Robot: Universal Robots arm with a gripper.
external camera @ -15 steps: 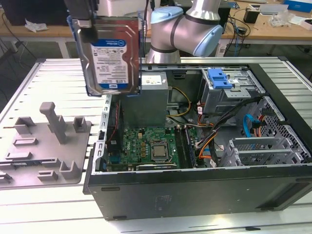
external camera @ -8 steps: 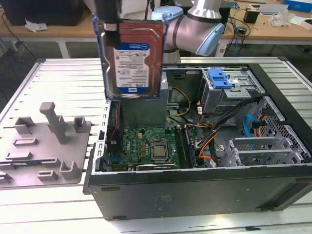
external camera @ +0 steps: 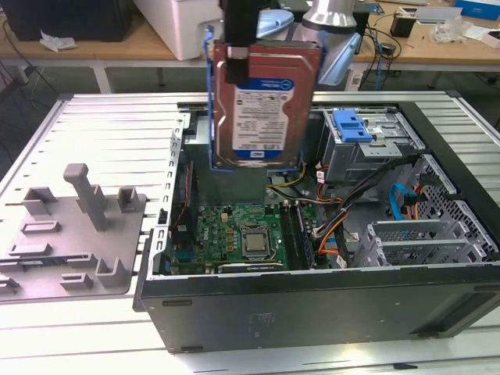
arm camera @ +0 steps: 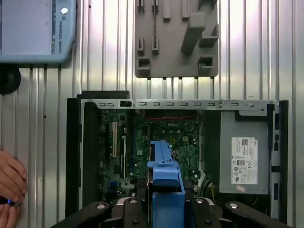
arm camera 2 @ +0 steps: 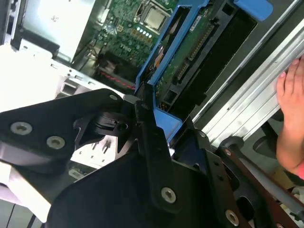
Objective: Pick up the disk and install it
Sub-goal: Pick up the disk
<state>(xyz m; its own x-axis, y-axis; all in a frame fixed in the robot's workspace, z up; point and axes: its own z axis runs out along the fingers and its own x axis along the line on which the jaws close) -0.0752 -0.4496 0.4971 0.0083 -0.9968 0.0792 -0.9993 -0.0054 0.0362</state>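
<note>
Disk (external camera: 262,101) hangs upright in the exterior view, label toward the camera, above the open computer case (external camera: 312,312) and clear of it. The pincer (external camera: 237,48) is clamped on its upper end at the blue carrier rail. I judge it dense and stiff for its size, smooth on its metal faces and unfriendly to knocks, so the plastic rail along the edges looks the sound place to hold it, not the label or the circuit side. Toward the exterior view's right stands the metal drive cage (external camera: 367,148) with a blue latch bracket (external camera: 351,125) on top. Cables (external camera: 344,211) crowd between the cage and the motherboard (external camera: 234,230), so room looks tight. The case lies on a ribbed metal desk (external camera: 117,133), with a grey fixture (external camera: 78,226) beside it. In the second wrist view the black fingers (arm camera 2: 151,142) pinch the rail with the circuit side showing, and a person's hand (arm camera 2: 289,118) is close by. In the first wrist view the blue rail sits directly over the motherboard, the power supply (arm camera: 244,152) off to one side.
</note>
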